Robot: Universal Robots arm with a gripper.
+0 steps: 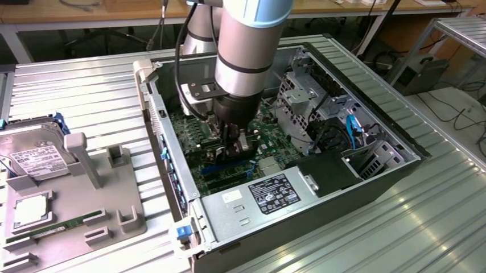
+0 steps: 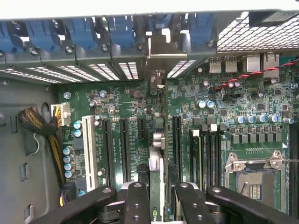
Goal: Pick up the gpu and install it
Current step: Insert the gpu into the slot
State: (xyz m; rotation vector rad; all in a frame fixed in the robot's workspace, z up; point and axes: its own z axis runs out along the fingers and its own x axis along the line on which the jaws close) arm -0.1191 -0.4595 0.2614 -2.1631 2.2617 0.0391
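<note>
Two black fingers [image 2: 136, 200] of the tool [image 2: 157, 205] pinch the gpu [image 2: 156, 168] in the wrist view. It is a thin card seen edge-on, upright among the green motherboard's [image 2: 117, 98] long slots. The exterior view adds the wider scene: an open computer case [image 1: 163, 119] on the ribbed worktop [image 1: 83, 91].

Smooth silver-grey cylindrical robot arm [image 1: 244, 51], pale blue cap at joint, thin black band round lower section. Black cable [image 1: 179, 62] alongside. Matte black gripper [image 2: 159, 186]: jointed linkage bars, round pivot screws.

A lab: metal workbenches [image 1: 425, 227], trailing cables [image 1: 461, 116], opened computer case [image 1: 377, 103].
</note>
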